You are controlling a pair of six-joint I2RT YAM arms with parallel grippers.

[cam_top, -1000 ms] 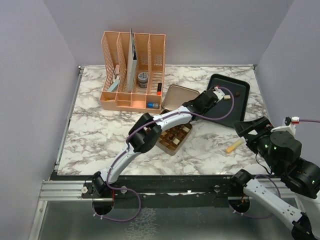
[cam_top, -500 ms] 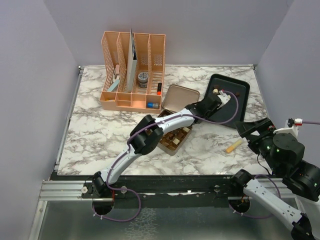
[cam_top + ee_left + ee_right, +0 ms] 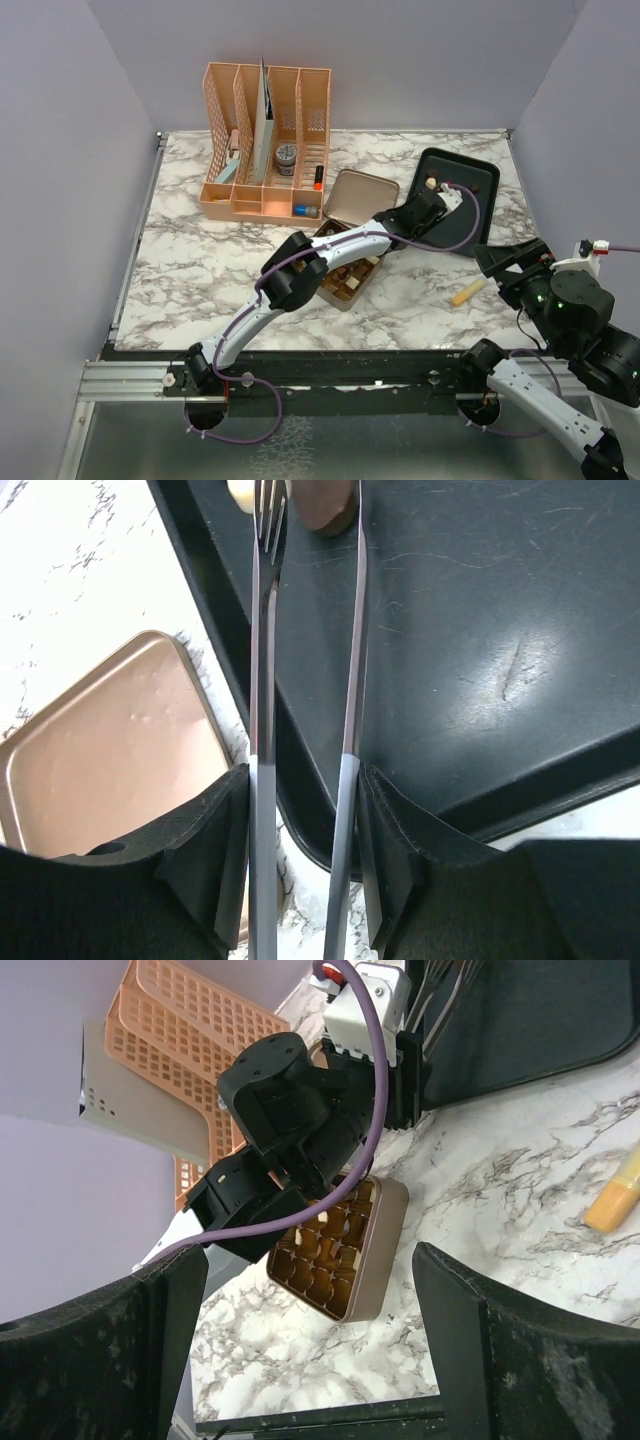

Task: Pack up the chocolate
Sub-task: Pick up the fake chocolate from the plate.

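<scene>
One brown chocolate (image 3: 327, 508) between tongs (image 3: 262, 680), cream piece (image 3: 243, 488) beside.

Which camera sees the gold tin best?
The right wrist view: the tin shows its compartments plainly. From the top, the left arm covers part of it. The left wrist view shows only its lid.

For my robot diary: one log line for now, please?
left gripper: holds tongs | tongs: around brown chocolate on tray | right gripper: open
</scene>
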